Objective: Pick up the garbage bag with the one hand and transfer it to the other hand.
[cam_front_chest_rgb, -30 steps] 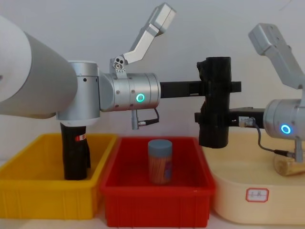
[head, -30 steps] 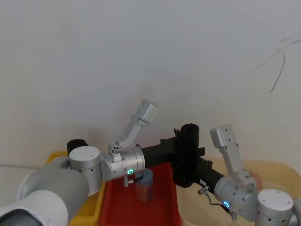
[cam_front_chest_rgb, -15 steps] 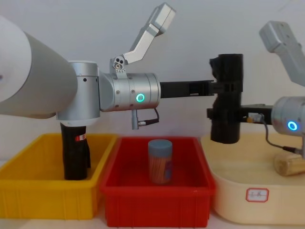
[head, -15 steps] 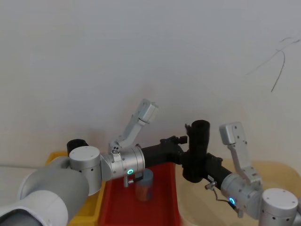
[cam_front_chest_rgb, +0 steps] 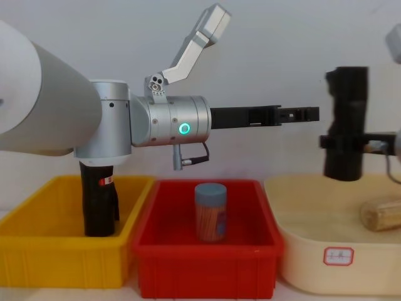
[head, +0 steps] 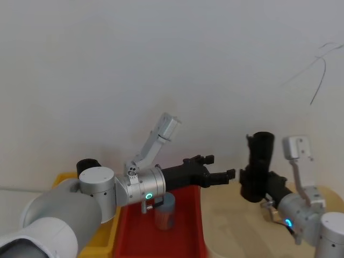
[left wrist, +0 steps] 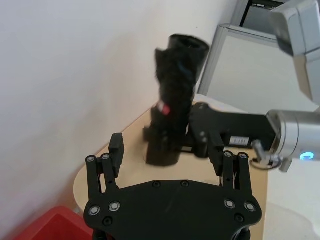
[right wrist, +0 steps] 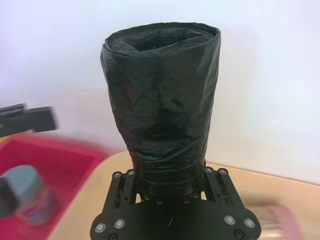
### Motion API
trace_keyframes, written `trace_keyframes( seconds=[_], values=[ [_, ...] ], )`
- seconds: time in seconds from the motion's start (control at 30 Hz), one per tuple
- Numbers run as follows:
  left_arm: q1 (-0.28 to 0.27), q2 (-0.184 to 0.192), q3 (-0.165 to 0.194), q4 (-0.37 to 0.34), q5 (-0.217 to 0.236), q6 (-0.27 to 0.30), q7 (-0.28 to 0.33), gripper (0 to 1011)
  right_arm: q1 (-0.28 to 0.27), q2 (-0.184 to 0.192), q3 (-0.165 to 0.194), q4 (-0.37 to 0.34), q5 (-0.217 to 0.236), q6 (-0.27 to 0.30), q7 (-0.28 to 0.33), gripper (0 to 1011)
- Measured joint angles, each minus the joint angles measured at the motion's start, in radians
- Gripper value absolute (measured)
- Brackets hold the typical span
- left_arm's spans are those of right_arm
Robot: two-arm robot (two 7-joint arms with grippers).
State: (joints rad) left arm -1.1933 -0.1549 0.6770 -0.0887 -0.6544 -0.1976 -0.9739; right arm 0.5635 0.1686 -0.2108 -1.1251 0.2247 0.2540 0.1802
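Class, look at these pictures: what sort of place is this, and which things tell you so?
Probably a robot test bench: plain white wall, a yellow bin, red bin and cream tray in a row, and two arms passing a garbage bag.

Fat silver-grey arms, green and blue ring lights, black pincers.

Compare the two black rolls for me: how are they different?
The garbage bag is held in the air by the right tool, over the cream tray; the slimmer roll stands in the yellow bin. The slimmer roll wears a red-and-white label. Both stand upright.
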Motion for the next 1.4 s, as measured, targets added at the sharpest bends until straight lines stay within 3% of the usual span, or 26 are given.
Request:
trace_keyframes(
  seconds=[0.2,0.33,0.6,0.67,1.07,1.2,1.4],
  values=[
    [0.0,0.0,0.0,0.0,0.0,0.0,0.0,1000,-0.063,0.018,0.044,-0.106,0.002,0.029,-0.047,563],
    [0.0,0.0,0.0,0.0,0.0,0.0,0.0,1000,-0.137,0.035,0.08,-0.224,0.005,0.056,-0.079,563],
    [0.0,0.0,0.0,0.0,0.0,0.0,0.0,1000,-0.24,0.06,0.122,-0.388,0.011,0.094,-0.103,563],
    [0.0,0.0,0.0,0.0,0.0,0.0,0.0,1000,-0.263,0.066,0.131,-0.422,0.012,0.102,-0.107,602],
    [0.0,0.0,0.0,0.0,0.0,0.0,0.0,1000,-0.328,0.082,0.158,-0.526,0.016,0.127,-0.119,939],
    [0.0,0.0,0.0,0.0,0.0,0.0,0.0,1000,-0.338,0.085,0.162,-0.544,0.017,0.132,-0.121,1001],
    [0.0,0.0,0.0,0.0,0.0,0.0,0.0,1000,-0.35,0.087,0.167,-0.562,0.017,0.136,-0.122,1001]
  ],
)
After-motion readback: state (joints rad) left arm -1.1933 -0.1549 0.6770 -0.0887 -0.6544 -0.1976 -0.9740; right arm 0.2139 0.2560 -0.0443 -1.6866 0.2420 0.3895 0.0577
